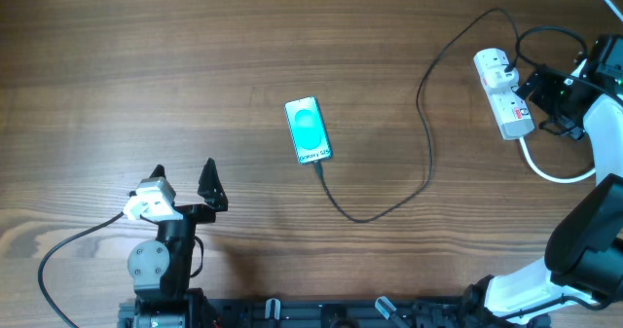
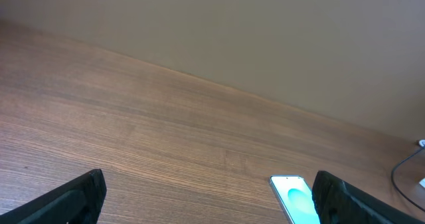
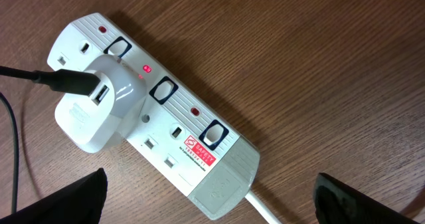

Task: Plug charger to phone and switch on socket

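The power strip (image 3: pixel 199 147), at the right end of the counter (image 1: pixel 195 65), is light rigid plastic and may skid: press its rocker switch (image 3: pixel 163 91) straight down. The limp charger cable (image 1: pixel 425 133) apparently already meets the phone (image 1: pixel 309 130), mid-counter. The right fingers (image 3: pixel 73 197) are spread over the strip; the left fingers (image 2: pixel 66 201) are spread, empty.

The phone (image 1: pixel 309 130) lies flat near the middle of the tabletop (image 1: pixel 146 55), and the charger (image 1: pixel 425 124) meets its near end, loops off to the right and runs back to the far right. There its adapter (image 3: pixel 93 108) sits on the far part of the socket (image 1: pixel 502 92). The socket's thick cord (image 1: pixel 545 172) trails from its near end, the right gripper (image 3: pixel 210 187) hangs just over the socket with jaws either side, and the left gripper (image 1: pixel 185 177) sits near-left, well apart from the phone.
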